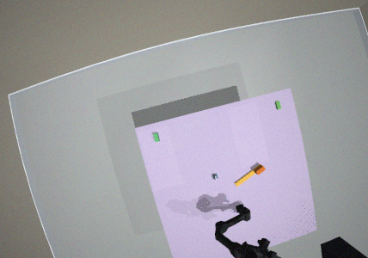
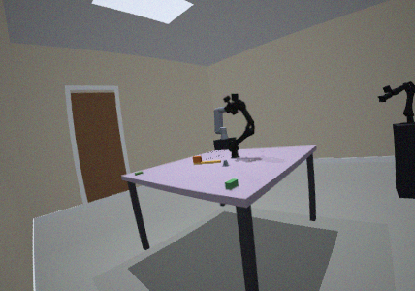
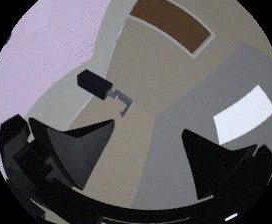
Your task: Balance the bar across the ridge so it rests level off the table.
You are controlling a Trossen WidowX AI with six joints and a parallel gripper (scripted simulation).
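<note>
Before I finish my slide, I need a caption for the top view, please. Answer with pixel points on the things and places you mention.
A yellow bar (image 1: 245,178) (image 2: 210,162) with an orange block (image 1: 260,169) (image 2: 197,159) lies beside a small gray ridge (image 1: 215,176) (image 2: 225,163).

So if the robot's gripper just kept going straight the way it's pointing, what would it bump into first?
Probably the beige wall, near the ceiling corner. The grey arm appears off to one side of the gripper's line, though depth is unclear.

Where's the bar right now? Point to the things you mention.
In the top view the bar (image 1: 245,178) (image 2: 210,162) lies on the table (image 1: 206,144) (image 2: 271,168), right of the small grey ridge (image 1: 215,176) (image 2: 225,163), an orange block (image 1: 260,169) (image 2: 197,159) at its far end.
</note>
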